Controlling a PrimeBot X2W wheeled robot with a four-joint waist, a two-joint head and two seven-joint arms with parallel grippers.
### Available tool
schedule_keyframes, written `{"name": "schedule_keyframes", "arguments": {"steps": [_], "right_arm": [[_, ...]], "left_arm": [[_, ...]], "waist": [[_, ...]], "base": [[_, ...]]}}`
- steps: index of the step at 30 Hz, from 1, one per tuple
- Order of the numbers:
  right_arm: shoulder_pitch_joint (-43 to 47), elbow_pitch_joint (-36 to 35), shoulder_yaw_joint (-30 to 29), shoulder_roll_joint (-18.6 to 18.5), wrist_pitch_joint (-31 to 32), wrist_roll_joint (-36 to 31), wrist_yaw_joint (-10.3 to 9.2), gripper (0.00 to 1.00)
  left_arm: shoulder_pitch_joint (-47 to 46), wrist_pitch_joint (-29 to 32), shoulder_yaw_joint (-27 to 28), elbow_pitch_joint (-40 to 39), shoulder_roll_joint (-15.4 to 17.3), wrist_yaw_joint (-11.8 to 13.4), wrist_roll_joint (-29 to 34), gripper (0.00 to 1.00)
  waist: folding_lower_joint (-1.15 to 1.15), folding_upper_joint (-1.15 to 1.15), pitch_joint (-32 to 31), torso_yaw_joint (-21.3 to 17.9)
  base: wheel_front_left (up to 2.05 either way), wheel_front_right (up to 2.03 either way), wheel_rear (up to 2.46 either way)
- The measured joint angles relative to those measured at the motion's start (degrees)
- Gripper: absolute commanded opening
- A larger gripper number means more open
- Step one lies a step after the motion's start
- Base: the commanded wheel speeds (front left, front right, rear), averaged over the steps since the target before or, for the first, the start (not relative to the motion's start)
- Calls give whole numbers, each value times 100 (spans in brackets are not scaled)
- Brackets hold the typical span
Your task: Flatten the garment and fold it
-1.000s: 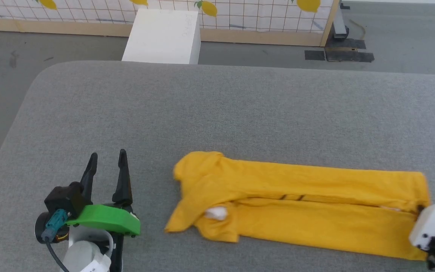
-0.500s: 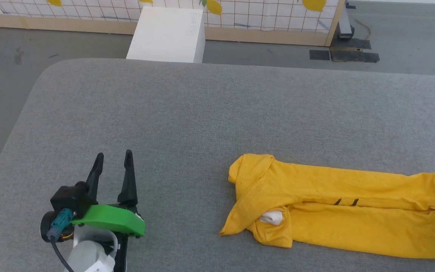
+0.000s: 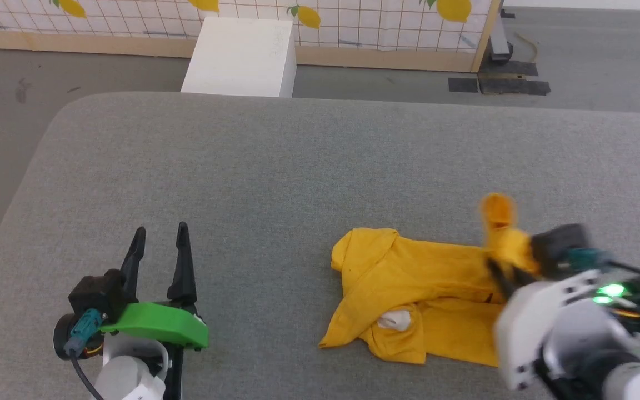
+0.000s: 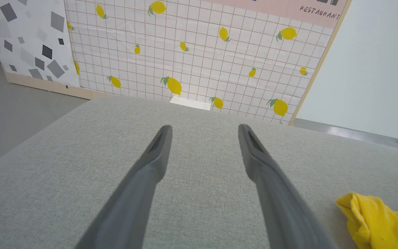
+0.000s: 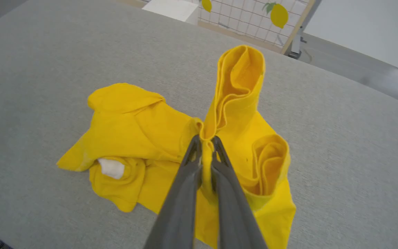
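Head view: the right gripper [image 3: 504, 265] has closed on a pinch of the hem end of the yellow T-shirt [image 3: 409, 283] and lifted it, a yellow tuft standing above the fingers. A second ago the shirt lay as one long flat strip on the grey padded table [image 3: 298, 166]; now its right end is raised and carried toward the collar end, so the strip looks about half as long. I judge this to be the crosswise fold, begun and not yet laid down. The left gripper [image 3: 160, 228] sits as before, well apart from the cloth.

Left wrist view: its fingers stand wide and empty over bare table; a shirt edge lies at lower right.

Right wrist view: the jaws clamp a gathered fold; loose loops hang beside them; the white sleeve patch [image 5: 111, 167] lies at the near-left.
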Motion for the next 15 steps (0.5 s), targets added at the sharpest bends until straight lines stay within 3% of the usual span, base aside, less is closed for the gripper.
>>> {"name": "schedule_keyframes", "arguments": {"steps": [6, 15], "right_arm": [[-750, 605, 1405, 45, -94, 102, 0, 0], [-1814, 2615, 2299, 330, -699, 146, 0, 0]], "left_arm": [[-20, 0, -43, -38, -2, 1, -11, 100], [-147, 0, -198, -57, -7, 18, -64, 100]], "waist": [[0, 0, 138, 58], [0, 0, 428, 270]], "base": [[0, 0, 0], [0, 0, 0]]}}
